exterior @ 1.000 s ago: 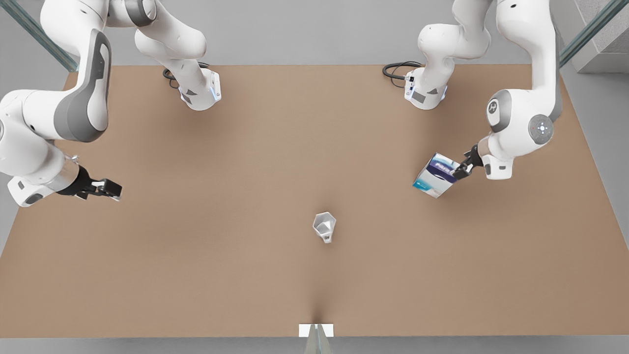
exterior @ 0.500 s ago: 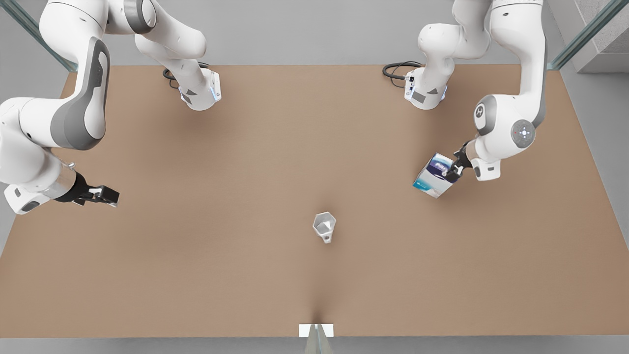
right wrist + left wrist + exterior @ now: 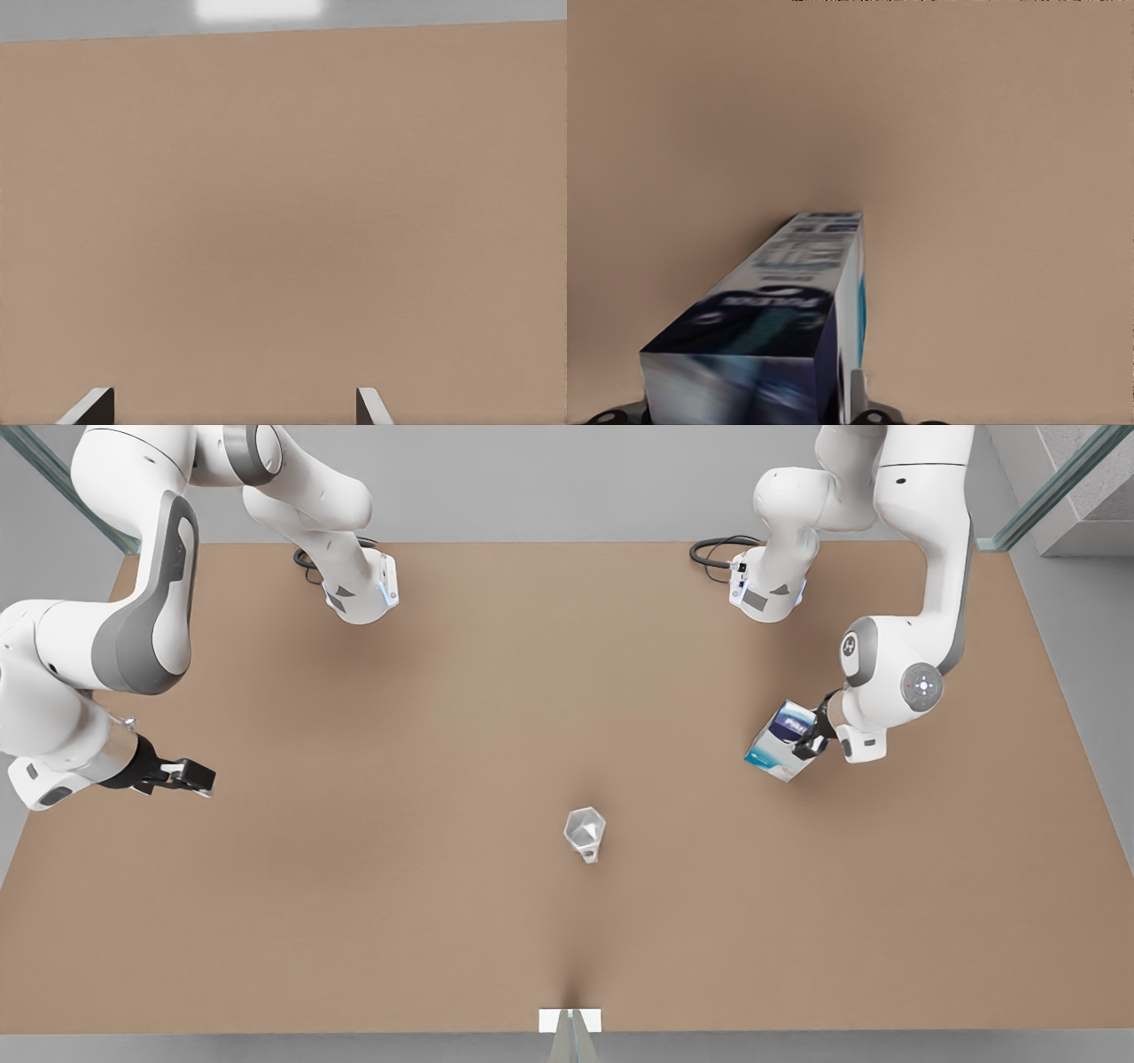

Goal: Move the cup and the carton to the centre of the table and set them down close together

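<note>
- One item, the cup (image 3: 585,833), is standing near the table (image 3: 443,921) centre.
- The carton (image 3: 781,741), towards the front view's right, is being gripped by the left gripper (image 3: 808,737).
- The right gripper (image 3: 197,778) is being held open, waiting.

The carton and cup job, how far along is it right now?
Done: the cup already stands near the table centre. In hand: the left gripper is at the top of the carton, on the front view's right; whether it has gripped is unclear. The right gripper waits open on the front view's left. Left: bring the carton over beside the cup and set it down.
</note>
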Available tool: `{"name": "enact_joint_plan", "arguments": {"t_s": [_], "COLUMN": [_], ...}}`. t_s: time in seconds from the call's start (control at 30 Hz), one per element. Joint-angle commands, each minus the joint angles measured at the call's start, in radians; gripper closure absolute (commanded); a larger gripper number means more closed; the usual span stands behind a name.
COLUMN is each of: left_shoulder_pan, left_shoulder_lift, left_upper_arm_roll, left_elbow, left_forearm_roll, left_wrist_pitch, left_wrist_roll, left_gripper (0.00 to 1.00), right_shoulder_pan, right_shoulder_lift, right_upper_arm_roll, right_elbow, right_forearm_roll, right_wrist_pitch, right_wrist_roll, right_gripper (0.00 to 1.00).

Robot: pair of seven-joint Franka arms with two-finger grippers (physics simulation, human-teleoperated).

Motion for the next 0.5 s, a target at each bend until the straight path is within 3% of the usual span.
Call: {"name": "enact_joint_plan", "arguments": {"t_s": [0.0, 0.2, 0.33, 0.4, 0.47], "left_shoulder_pan": [-0.003, -0.004, -0.004, -0.006, -0.007], "left_shoulder_lift": [0.002, -0.012, -0.026, -0.012, 0.009], "left_upper_arm_roll": [-0.001, 0.000, -0.001, -0.080, -0.230], "left_elbow": [0.000, 0.010, 0.096, 0.174, 0.251], "left_forearm_roll": [0.000, 0.000, 0.000, 0.000, 0.000], "left_wrist_pitch": [0.000, -0.014, -0.098, -0.166, -0.181], "left_wrist_roll": [0.000, -0.003, -0.017, -0.049, -0.175], "left_gripper": [0.40, 0.41, 0.39, 0.37, 0.37], "right_shoulder_pan": [-0.001, -0.002, -0.003, -0.003, -0.003], "right_shoulder_lift": [0.000, 0.000, 0.000, 0.001, 0.001], "right_upper_arm_roll": [0.000, 0.000, 0.000, 0.000, 0.000], "right_elbow": [0.000, 0.000, 0.000, -0.002, -0.002], "right_forearm_roll": [0.000, 0.000, 0.003, 0.002, 0.002], "right_wrist_pitch": [0.000, 0.000, 0.000, 0.000, 0.000], "right_wrist_roll": [0.000, 0.000, -0.002, -0.002, -0.002], "right_gripper": [0.00, 0.00, 0.00, 0.00, 0.00]}}
